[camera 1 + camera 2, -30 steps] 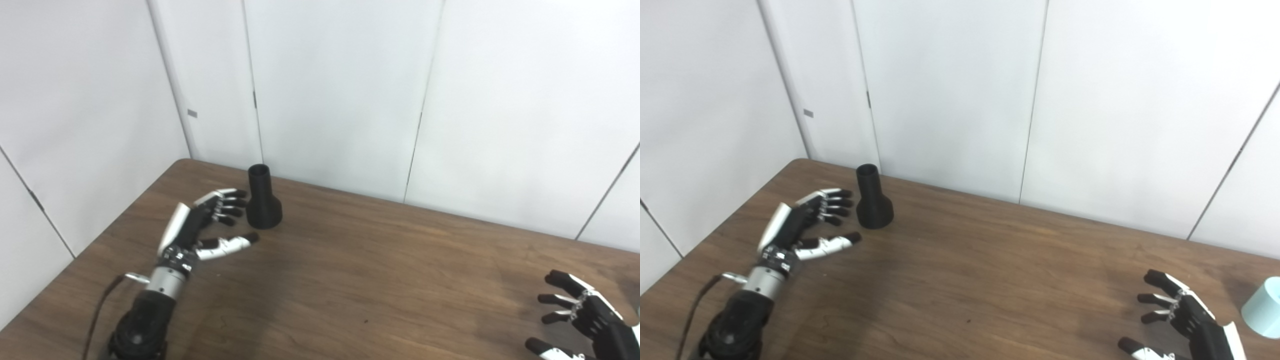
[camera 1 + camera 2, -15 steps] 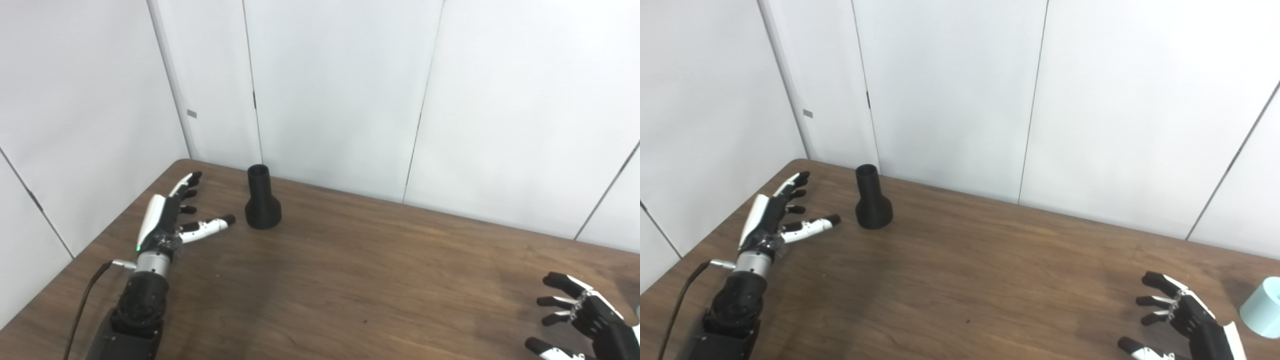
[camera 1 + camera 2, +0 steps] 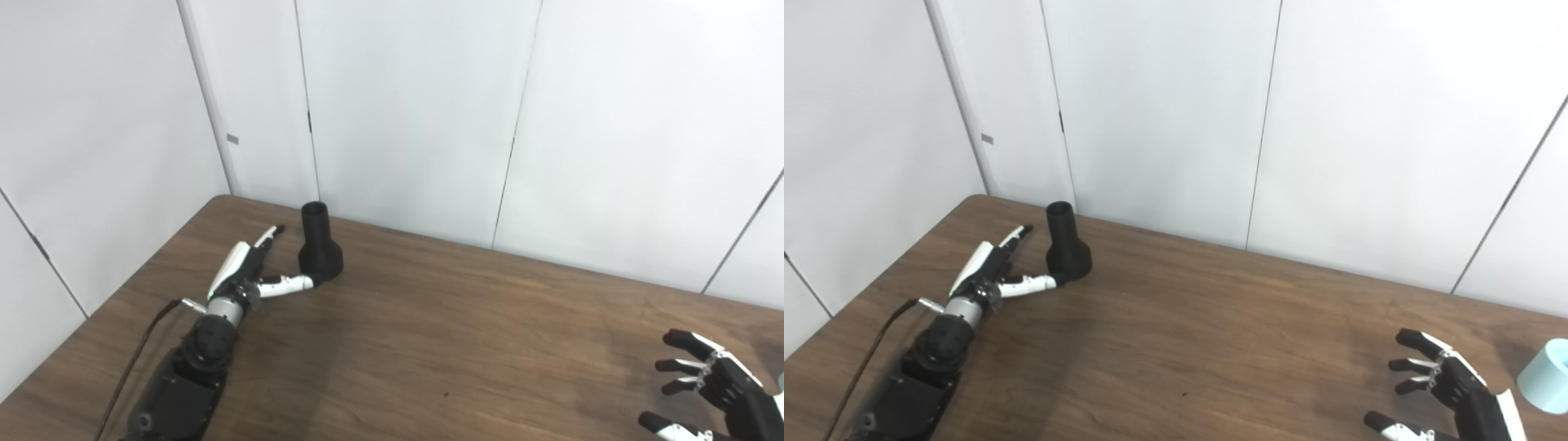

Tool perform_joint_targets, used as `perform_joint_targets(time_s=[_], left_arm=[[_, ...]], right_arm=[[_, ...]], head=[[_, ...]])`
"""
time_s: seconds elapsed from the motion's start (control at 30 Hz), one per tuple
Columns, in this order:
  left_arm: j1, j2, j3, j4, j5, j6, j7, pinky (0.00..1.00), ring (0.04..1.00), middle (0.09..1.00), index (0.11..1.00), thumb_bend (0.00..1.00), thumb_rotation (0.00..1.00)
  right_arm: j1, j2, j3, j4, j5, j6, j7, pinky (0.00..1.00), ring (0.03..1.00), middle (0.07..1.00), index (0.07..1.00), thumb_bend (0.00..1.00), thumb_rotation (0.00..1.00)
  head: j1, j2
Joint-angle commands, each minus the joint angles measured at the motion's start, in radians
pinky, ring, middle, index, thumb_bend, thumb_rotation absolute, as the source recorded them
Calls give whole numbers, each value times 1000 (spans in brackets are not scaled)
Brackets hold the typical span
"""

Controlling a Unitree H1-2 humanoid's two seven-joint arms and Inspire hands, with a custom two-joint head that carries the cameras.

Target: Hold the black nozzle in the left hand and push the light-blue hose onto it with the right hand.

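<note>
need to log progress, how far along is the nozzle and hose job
Nothing is done yet. The black nozzle stands upright on the table, ungripped. In hand: the left hand lies open beside it, thumb tip at its base. The right hand hovers open near the light-blue hose, which sits untouched at the right edge. Left: grasp nozzle, pick up hose, push them together.

one nozzle [image 3: 1067, 246], one hose [image 3: 1543, 376], two hands

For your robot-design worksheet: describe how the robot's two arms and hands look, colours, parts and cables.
Left hand: white back shell, black-tipped fingers, silver wrist ring with a small green light, black forearm trailed by a dark cable. Right hand: black, with white panels and black fingertips.
</note>
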Motion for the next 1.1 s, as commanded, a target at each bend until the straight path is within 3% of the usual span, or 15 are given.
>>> perform_joint_targets(time_s=[0.0, 0.13, 0.3, 0.57, 0.93, 1.07], left_arm=[[-55, 15, -3, 14, 8, -43, 32, 994, 1000, 985, 956, 1000, 396], [-88, 11, -33, 93, 25, -87, 54, 1000, 1000, 983, 946, 991, 361], [-122, 8, -72, 173, 45, -102, 64, 1000, 1000, 996, 948, 1000, 391], [-145, -13, -108, 229, 55, -109, 87, 1000, 1000, 1000, 956, 1000, 384], [-176, -33, -141, 304, 67, -112, 118, 1000, 1000, 1000, 955, 1000, 399], [-189, -40, -142, 351, 62, -135, 134, 1000, 1000, 944, 915, 1000, 371]], right_arm=[[-12, -9, -1, -48, 10, 4, 4, 484, 660, 790, 756, 819, 142], [-6, -7, 1, -73, 7, 24, 1, 489, 664, 795, 757, 803, 99], [2, -3, 2, -104, -11, 41, -6, 481, 660, 798, 767, 788, 113], [12, 7, 3, -151, -7, 89, -3, 490, 666, 812, 776, 761, 34], [24, 16, 1, -209, -22, 137, -8, 521, 684, 827, 792, 739, 0], [26, 19, -1, -227, -22, 151, -10, 509, 675, 820, 785, 734, 0]], head=[[0, 1], [-6, 7], [-10, 11], [-21, 15], [-31, 25], [-33, 28]])
